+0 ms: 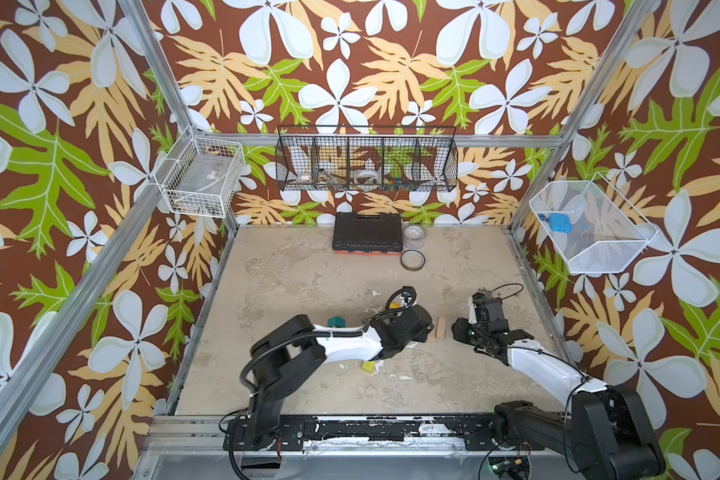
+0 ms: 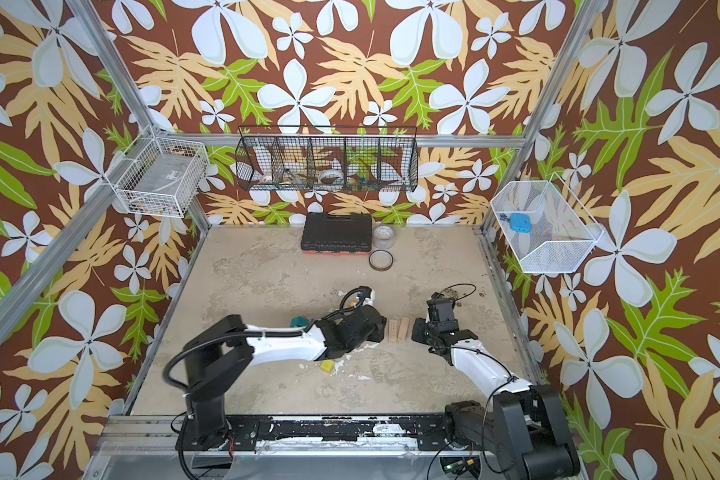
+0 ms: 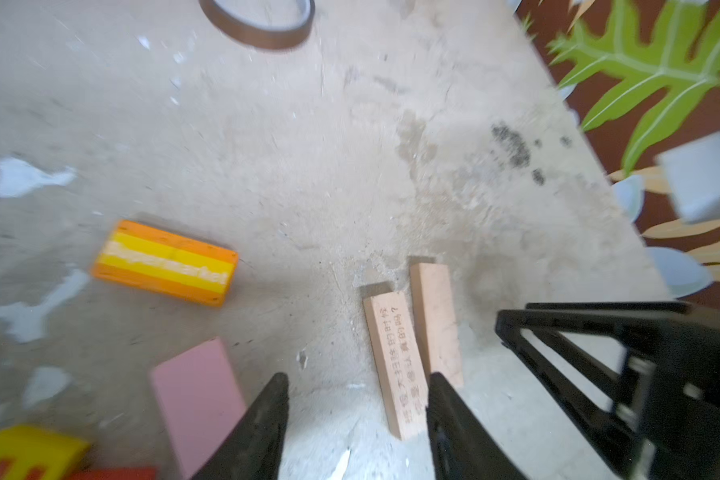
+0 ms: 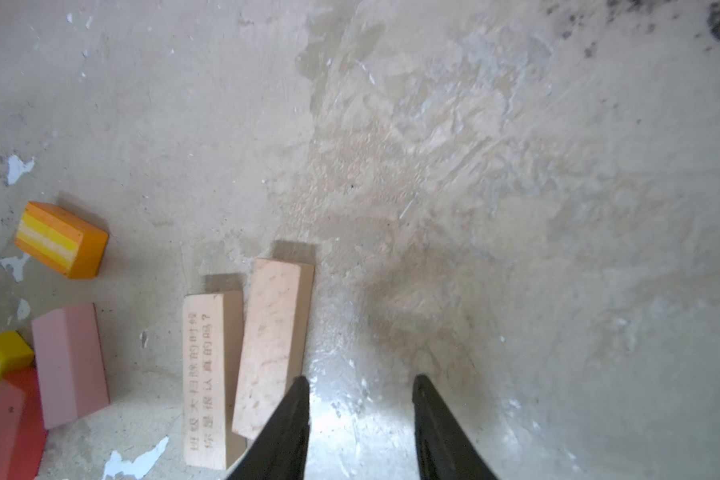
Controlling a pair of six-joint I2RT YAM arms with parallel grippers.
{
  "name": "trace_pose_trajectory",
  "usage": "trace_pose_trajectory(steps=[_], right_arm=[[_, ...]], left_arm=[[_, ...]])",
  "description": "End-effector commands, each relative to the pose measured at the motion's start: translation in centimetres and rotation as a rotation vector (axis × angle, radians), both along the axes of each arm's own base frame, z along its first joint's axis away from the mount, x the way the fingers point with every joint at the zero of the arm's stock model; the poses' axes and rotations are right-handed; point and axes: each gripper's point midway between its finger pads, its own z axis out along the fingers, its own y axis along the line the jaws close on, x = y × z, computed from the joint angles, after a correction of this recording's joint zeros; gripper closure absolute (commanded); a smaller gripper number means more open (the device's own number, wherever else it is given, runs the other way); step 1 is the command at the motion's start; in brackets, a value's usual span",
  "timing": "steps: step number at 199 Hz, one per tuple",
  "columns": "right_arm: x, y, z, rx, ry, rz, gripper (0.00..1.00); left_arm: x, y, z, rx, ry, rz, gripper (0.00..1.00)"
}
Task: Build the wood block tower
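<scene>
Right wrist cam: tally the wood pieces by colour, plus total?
tan planks: 2
orange striped block: 1
pink block: 1
yellow block: 1
red block: 1
Total: 6

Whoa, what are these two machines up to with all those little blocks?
Two robot arms are meant to build a tower from wood blocks, but nothing is stacked yet. The left gripper and right gripper are both open and empty, poised beside a lettered plank and a plain plank lying side by side on the table. A pink block, a striped orange block and a teal block lie loose nearby.
</scene>
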Motion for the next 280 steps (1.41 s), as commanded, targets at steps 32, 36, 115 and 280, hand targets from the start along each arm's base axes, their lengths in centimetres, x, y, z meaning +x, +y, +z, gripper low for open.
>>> trace_pose_trajectory(steps=[32, 36, 115, 280], right_arm=[[1.7, 1.8, 3.8, 0.104, -0.066, 0.025, 0.41], [1.8, 2.1, 4.0, 0.113, -0.07, 0.032, 0.39], [1.1, 4.1, 2.9, -0.122, -0.069, 0.128, 0.0], [0.1, 6.1, -2.1, -0.234, 0.092, 0.237, 0.07]], left_arm=[[-0.9, 14.5, 10.8, -0.117, -0.3, 0.194, 0.34], [-0.8, 15.9, 11.0, -0.12, -0.305, 0.211, 0.32], [-2.6, 35.0, 8.2, 0.079, -0.505, 0.829, 0.11], [-2.0, 34.2, 5.6, 0.148, -0.473, 0.77, 0.06]])
